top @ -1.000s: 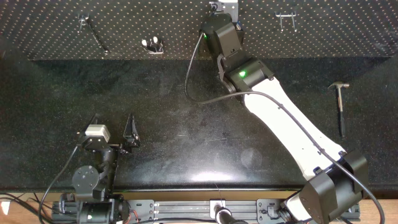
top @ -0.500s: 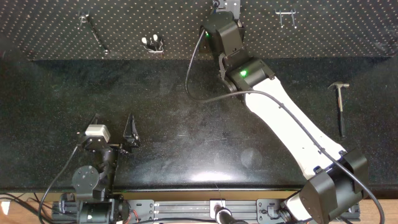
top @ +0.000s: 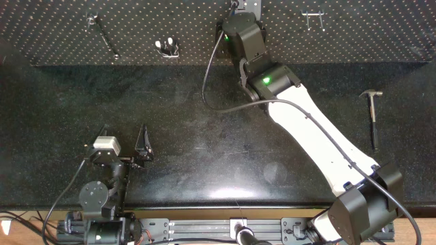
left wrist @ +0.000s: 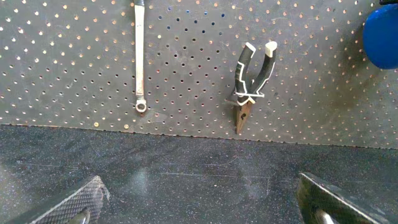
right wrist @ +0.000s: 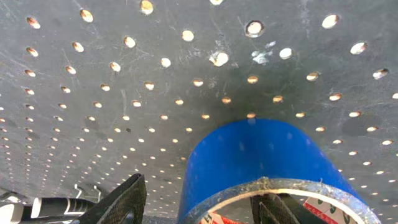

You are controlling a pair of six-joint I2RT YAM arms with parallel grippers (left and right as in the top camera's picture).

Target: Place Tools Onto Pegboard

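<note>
Pegboard (right wrist: 124,74); blue roll (right wrist: 255,155), open end toward right tool (right wrist: 198,202); pliers (left wrist: 250,87) nose-down

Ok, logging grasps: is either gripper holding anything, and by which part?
The left gripper is open, empty. The right gripper sits at the rim of the blue cylindrical roll; whether it grips cannot be told.

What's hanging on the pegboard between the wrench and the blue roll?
The pliers hang there, nose down, between the wrench and the blue roll. The left wrist view shows this most plainly.
</note>
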